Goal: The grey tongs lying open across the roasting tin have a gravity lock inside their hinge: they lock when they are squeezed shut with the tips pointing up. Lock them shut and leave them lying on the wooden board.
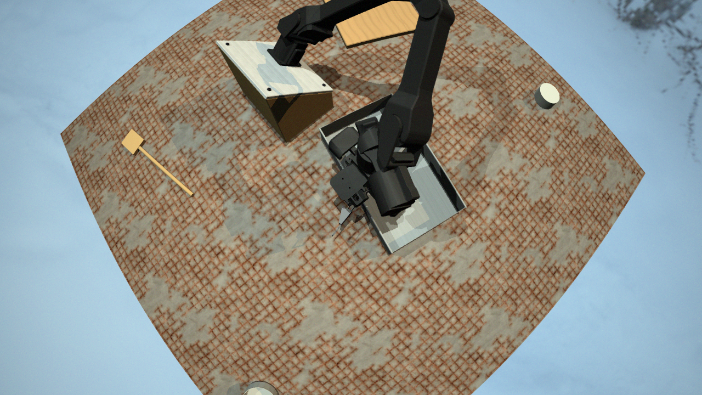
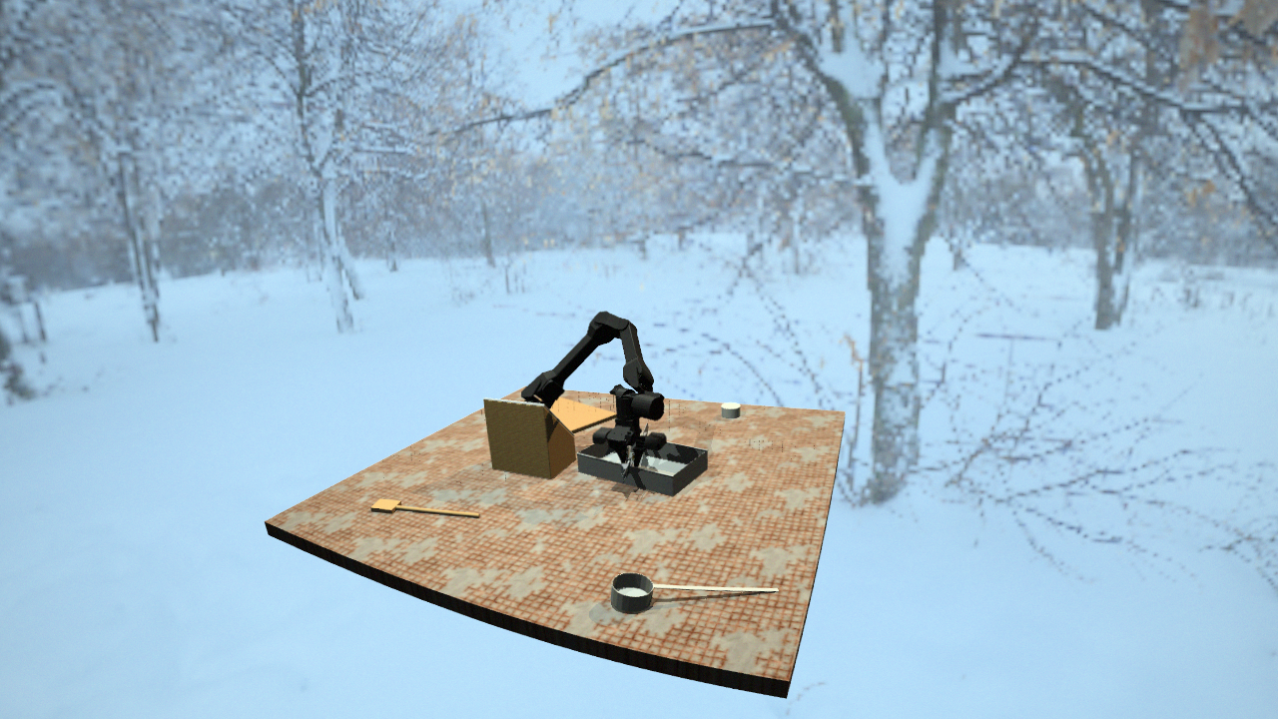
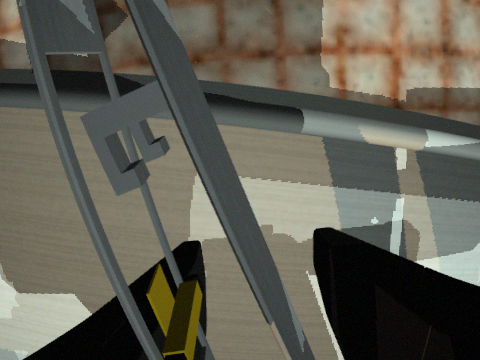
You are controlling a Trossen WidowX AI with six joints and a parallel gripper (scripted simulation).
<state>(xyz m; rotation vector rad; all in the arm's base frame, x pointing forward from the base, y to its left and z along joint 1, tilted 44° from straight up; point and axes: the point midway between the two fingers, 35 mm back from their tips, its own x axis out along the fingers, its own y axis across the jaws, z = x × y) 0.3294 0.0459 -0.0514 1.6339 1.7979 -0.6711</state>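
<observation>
The grey tongs (image 1: 344, 216) (image 3: 225, 200) show two long arms with a squared bracket between them in the wrist view. They stand askew over the grey roasting tin (image 1: 441, 196) (image 2: 674, 479) (image 3: 280, 117), with one end past its near long side. A yellow piece (image 3: 184, 317) sits low between the arms. My gripper (image 2: 630, 457) (image 3: 258, 252) is partly closed around the tongs, with their arms drawn near each other. The left arm crosses over my left finger, and the right arm runs between the fingertips. The contact lies below the frame. The wooden board (image 1: 383, 24) (image 2: 580, 412) lies behind, bare where seen.
The arm's tall wooden base (image 1: 306, 115) (image 2: 519, 439) stands beside the tin. A wooden spatula (image 1: 164, 169) (image 2: 437, 511) lies left. A round pot (image 2: 631, 595) with a long handle stands near the front edge. A pale round block (image 1: 548, 93) (image 2: 730, 410) stands far right.
</observation>
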